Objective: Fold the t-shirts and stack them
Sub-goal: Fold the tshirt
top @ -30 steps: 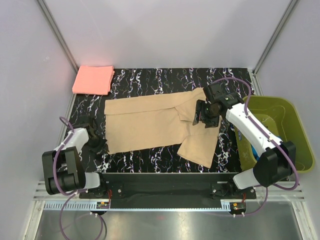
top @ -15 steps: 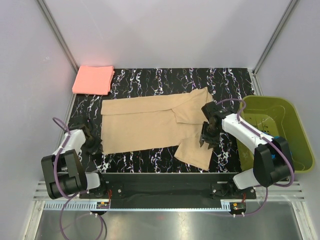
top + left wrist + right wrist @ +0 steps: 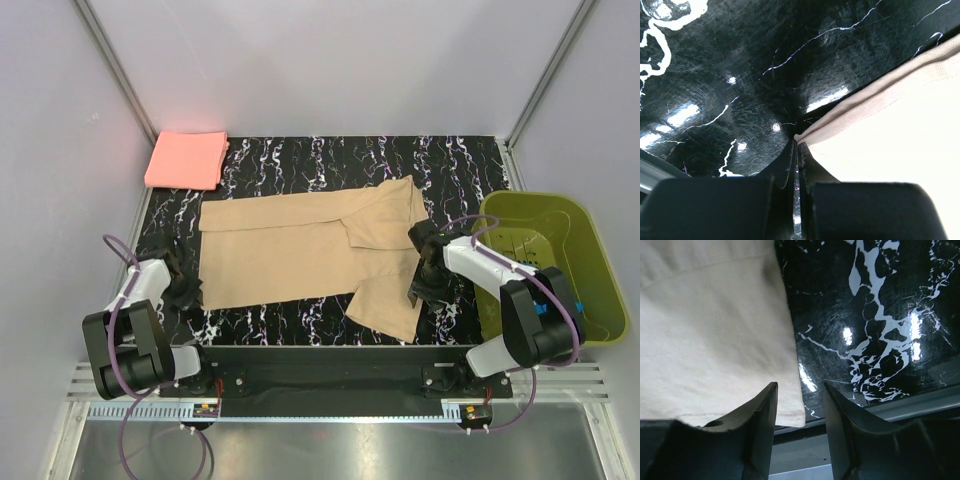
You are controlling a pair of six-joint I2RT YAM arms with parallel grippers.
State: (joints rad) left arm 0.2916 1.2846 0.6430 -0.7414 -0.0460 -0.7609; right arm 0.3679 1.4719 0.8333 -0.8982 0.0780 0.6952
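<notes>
Left gripper (image 3: 797,146) seemingly pinches tan t-shirt's (image 3: 290,250) near-left corner; right gripper (image 3: 799,392), jaws apart and empty, should seize its right edge by the near-right corner.

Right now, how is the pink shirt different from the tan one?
The pink shirt is folded into a small square; the tan shirt is only partly folded. The pink shirt sits untouched at the far left corner; the tan shirt's corner is pinched by the left pincer. Both are plain, one-colour cloth.
</notes>
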